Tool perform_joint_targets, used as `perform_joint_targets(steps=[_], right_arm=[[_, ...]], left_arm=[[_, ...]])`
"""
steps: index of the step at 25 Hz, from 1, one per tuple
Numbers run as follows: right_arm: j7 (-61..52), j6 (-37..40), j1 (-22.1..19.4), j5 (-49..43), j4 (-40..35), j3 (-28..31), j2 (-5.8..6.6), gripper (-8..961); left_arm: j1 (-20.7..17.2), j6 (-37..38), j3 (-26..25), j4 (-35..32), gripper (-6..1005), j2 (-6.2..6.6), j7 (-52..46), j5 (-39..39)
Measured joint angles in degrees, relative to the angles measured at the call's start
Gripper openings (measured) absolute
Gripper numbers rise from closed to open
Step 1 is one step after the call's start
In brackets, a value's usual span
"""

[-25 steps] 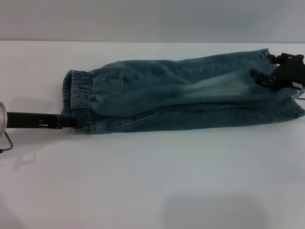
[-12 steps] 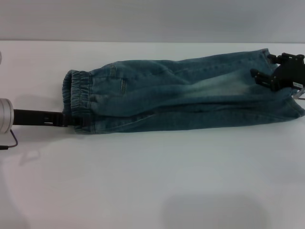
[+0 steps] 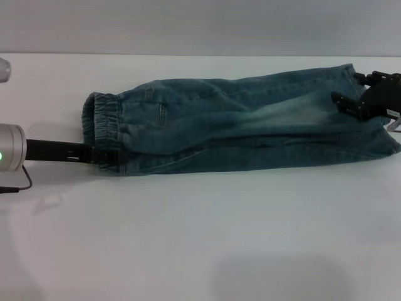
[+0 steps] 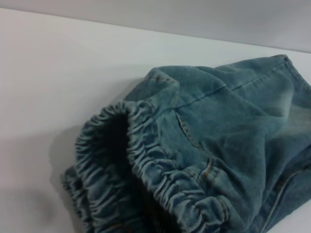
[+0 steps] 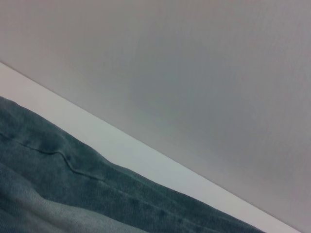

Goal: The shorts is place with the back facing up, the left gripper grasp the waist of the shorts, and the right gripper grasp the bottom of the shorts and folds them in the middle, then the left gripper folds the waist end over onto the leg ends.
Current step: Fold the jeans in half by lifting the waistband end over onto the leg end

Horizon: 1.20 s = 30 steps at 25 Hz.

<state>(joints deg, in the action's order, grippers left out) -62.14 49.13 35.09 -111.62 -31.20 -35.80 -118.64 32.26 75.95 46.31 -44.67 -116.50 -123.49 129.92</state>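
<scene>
The faded blue denim shorts (image 3: 244, 122) lie folded lengthwise across the far half of the white table (image 3: 200, 238), running left to right. Their gathered elastic waist (image 3: 100, 122) forms the left end; the straight stitched leg ends (image 3: 376, 119) form the right end. The slim black left gripper (image 3: 103, 155) reaches in from the left, meeting the waist's near corner. The black blocky right gripper (image 3: 357, 103) sits over the far right part of the shorts, apparently touching the cloth there. Behind the table stands a plain wall (image 3: 200, 25).
</scene>
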Motion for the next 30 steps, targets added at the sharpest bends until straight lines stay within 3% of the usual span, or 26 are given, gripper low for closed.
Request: perform_joint_targets(steps=[12, 23, 30], right_arm=[[0.00, 0.08, -0.29, 0.00, 0.00, -0.14, 0.00, 616], [0.00, 0.16, -0.39, 0.00, 0.00, -0.15, -0.07, 615], [0.00, 0.30, -0.38, 0.00, 0.00, -0.14, -0.09, 616]], left_arm=[[0.61, -1.22, 0.00, -0.06, 660, -0.72, 0.63, 0.37], [0.32, -1.75, -0.17, -0.40, 448, -0.63, 2.96, 0.16], [0.18, -1.42, -0.08, -0.60, 208, -0.63, 2.95, 0.30]])
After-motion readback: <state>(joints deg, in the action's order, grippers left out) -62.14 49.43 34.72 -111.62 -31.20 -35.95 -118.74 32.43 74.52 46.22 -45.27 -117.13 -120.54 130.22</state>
